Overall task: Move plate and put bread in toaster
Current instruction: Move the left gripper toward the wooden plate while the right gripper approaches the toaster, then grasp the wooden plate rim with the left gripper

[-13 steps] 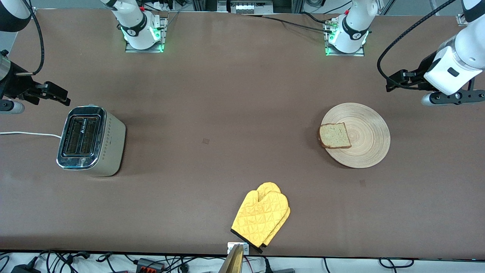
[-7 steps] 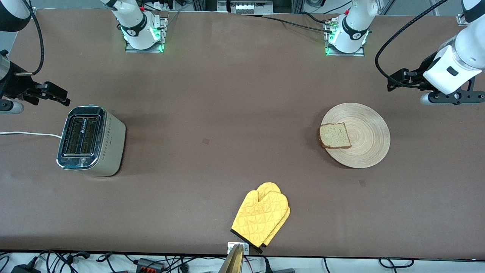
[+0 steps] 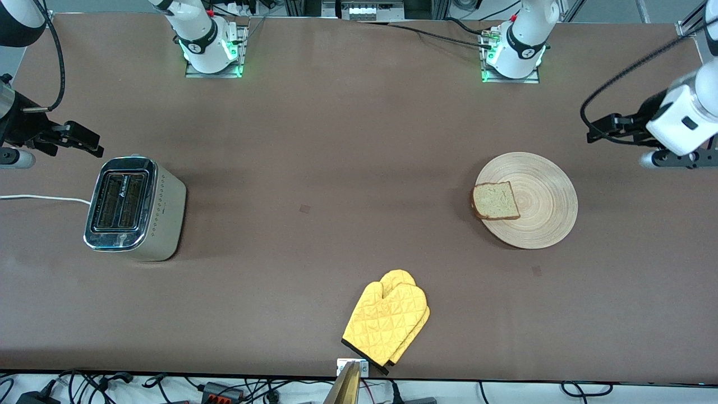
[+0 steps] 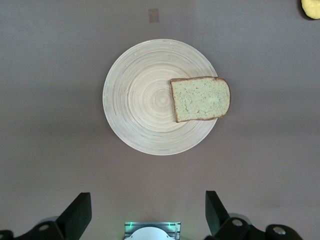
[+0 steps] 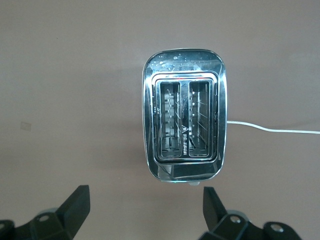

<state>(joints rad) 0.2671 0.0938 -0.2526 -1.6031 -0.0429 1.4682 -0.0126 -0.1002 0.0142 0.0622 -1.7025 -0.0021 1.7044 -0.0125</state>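
Observation:
The light-wood plate [image 3: 539, 203] lies on the table toward the left arm's end, with the bread [image 3: 495, 201] on its edge toward the right arm's end. Both show in the left wrist view: the plate [image 4: 145, 100] and the bread [image 4: 201, 98]. The cream toaster [image 3: 134, 207] stands toward the right arm's end with both slots empty, and the right wrist view shows its chrome top [image 5: 184, 127]. My left gripper [image 3: 608, 128] [image 4: 147, 212] is open, empty and high beside the plate. My right gripper [image 3: 76, 139] [image 5: 145, 207] is open, empty and high beside the toaster.
A pair of yellow oven mitts [image 3: 387, 322] lies at the table edge nearest the front camera; a corner shows in the left wrist view [image 4: 311, 7]. The toaster's white cord [image 3: 39, 197] [image 5: 270, 129] runs off the right arm's end. Bare brown table lies between toaster and plate.
My left gripper has drifted a little toward the left arm's end of the table. The right arm, plate, bread and toaster have not moved.

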